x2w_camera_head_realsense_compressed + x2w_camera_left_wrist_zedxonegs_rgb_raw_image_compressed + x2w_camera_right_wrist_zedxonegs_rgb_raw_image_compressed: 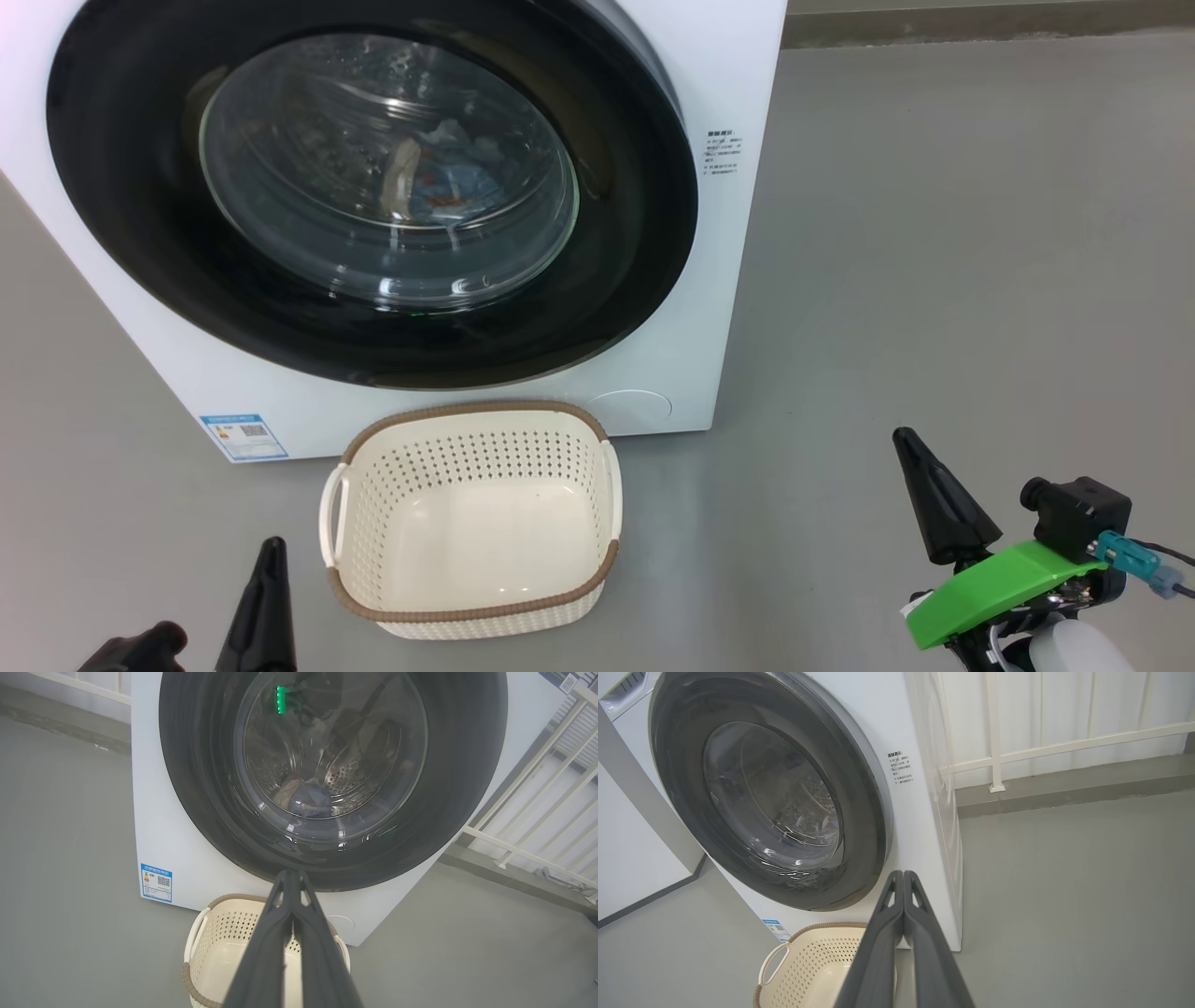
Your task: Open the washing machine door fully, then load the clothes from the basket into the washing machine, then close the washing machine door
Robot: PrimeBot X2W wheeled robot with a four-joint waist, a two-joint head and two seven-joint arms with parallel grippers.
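Now I see the door (131,187) shut flat against the washer (738,65) in the upper left of the frame, with the clothes (448,177) behind its glass. The basket (471,413) sits on the floor (934,233) just below. My left gripper (272,551), lower left, and my right gripper (907,453), lower right, each have their fingers pressed together.

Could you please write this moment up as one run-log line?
washing machine door closed | clothes inside drum | basket empty | left gripper shut, holding nothing | right gripper shut, holding nothing
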